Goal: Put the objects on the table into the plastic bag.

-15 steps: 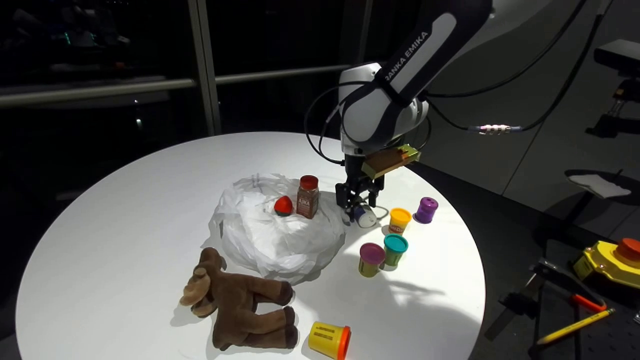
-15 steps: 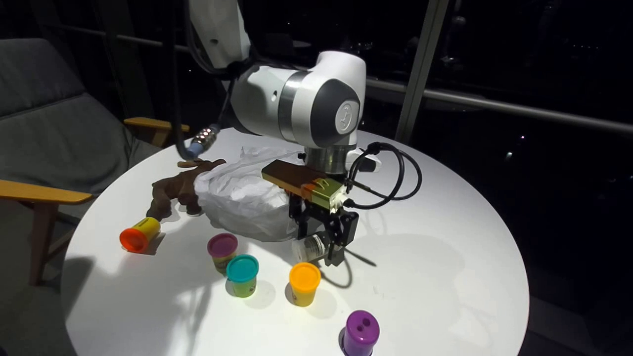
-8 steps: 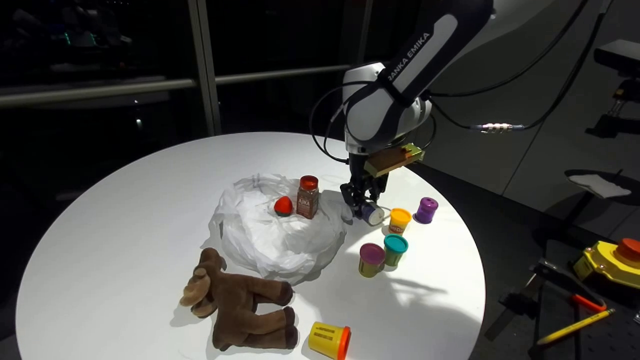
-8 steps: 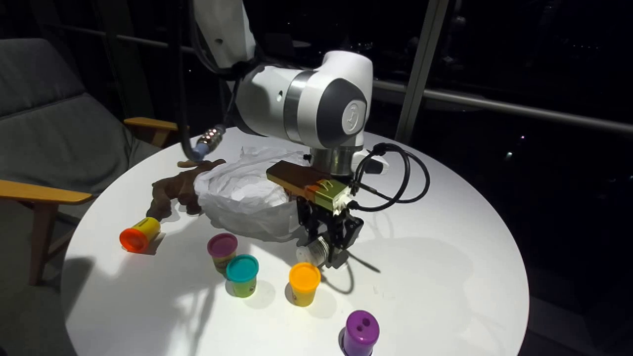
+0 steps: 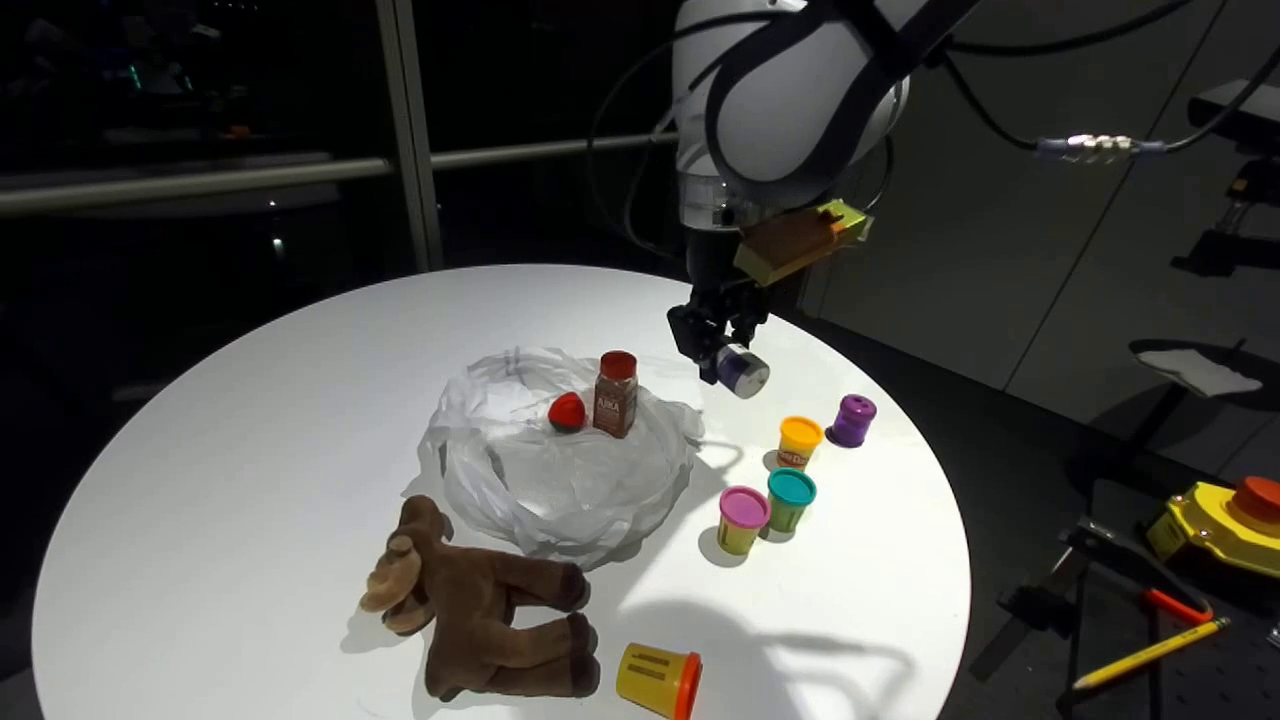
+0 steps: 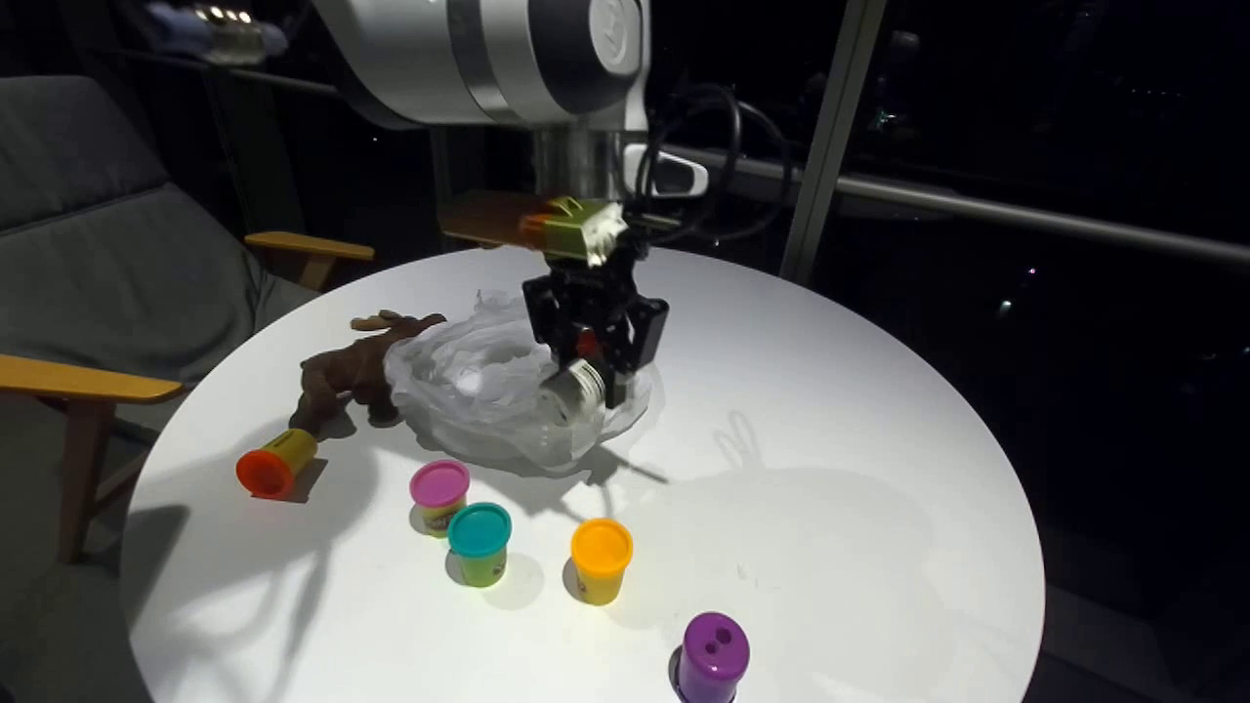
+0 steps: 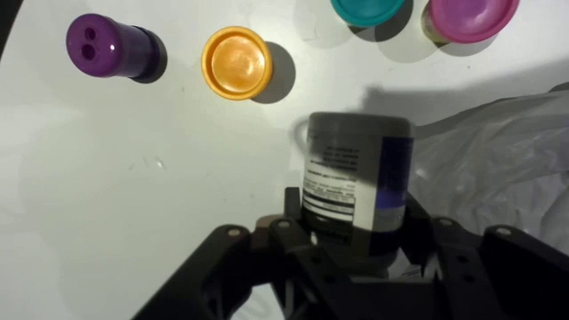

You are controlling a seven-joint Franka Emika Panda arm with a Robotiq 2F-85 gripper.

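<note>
My gripper [image 7: 353, 202] is shut on a white and purple labelled bottle [image 7: 355, 173], held tilted above the table [image 5: 250, 420], beside the plastic bag [image 5: 560, 500]. The bottle also shows in both exterior views [image 5: 742, 371] [image 6: 574, 392]. The bag lies crumpled, with a red-lidded jar [image 5: 616, 396] and a small red and dark object [image 5: 567, 412] in it. A brown plush animal [image 5: 490, 620] lies beside the bag. Cups with pink [image 5: 743, 520], teal [image 5: 791, 500] and orange [image 5: 799, 442] lids and a purple container [image 5: 853, 420] stand nearby. The orange-yellow packet is on top of my gripper.
A yellow cup [image 5: 655, 680] with an orange lid lies on its side near the plush animal's legs. A grey chair [image 6: 88, 244] with wooden armrests stands by the table. A yellow box with a red button [image 5: 1225, 525] sits off the table.
My gripper has risen from near the table top and lifted the bottle with it. The bottle now hangs well above the table. The cups and plush animal have not moved.
</note>
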